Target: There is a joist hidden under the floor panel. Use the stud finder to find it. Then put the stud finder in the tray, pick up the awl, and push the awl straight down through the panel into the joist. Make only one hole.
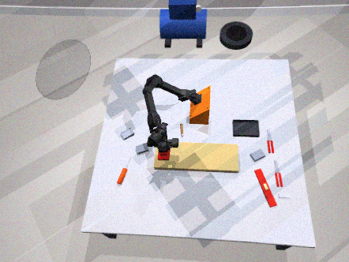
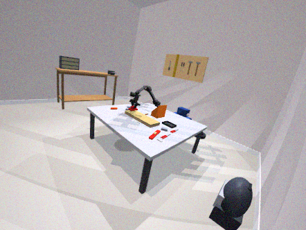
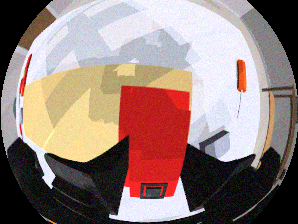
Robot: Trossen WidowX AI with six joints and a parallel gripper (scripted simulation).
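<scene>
The red stud finder (image 1: 163, 155) (image 2: 132, 108) (image 3: 154, 117) is between the fingers of my gripper (image 1: 164, 149) (image 3: 153, 140), which is shut on it. It is at the left end of the pale yellow floor panel (image 1: 205, 158) (image 2: 142, 118) (image 3: 65, 100) in the top view; whether it touches the panel I cannot tell. A small dark display shows at its near end in the wrist view. A thin tool with a wooden handle, apparently the awl (image 1: 182, 129), lies behind the panel. The black tray (image 1: 245, 128) (image 2: 169, 124) stands behind the panel's right end.
An orange wedge (image 1: 202, 106) (image 2: 159, 111) stands behind the panel. An orange-handled screwdriver (image 1: 122, 176) (image 3: 241, 75) lies left. Grey blocks (image 1: 127, 133) (image 1: 142, 148) (image 1: 257, 155) lie at both sides. A red level (image 1: 262, 181) and red-handled tools (image 1: 270, 147) (image 1: 279, 180) lie right.
</scene>
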